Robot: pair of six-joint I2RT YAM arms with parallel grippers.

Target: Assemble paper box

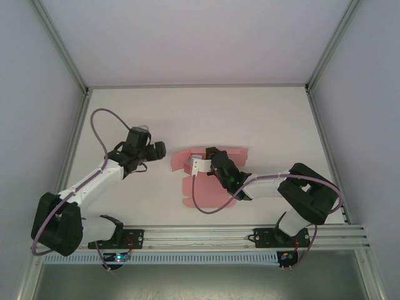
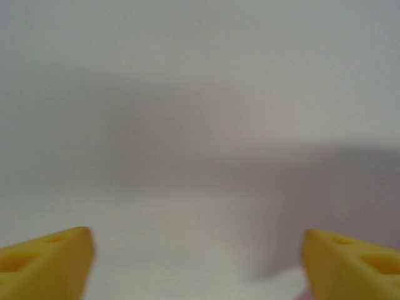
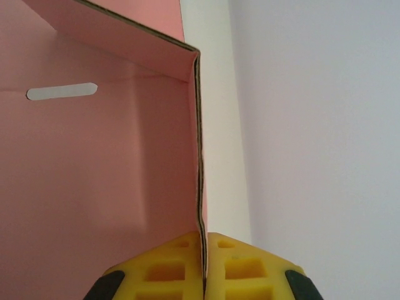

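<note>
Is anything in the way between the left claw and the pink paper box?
Nothing visible. Bare white table lies between the open left gripper and the paper box, which the right gripper pinches.

text: none legible | labels and brands: none legible | numbers: none legible | signs: none legible

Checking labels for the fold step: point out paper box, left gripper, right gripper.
paper box (image 3: 94,162), right wrist view, pink inner panel.
left gripper (image 2: 199,269), left wrist view, midway between open fingertips.
right gripper (image 3: 204,265), right wrist view, midway between fingertips pinching the box wall.
</note>
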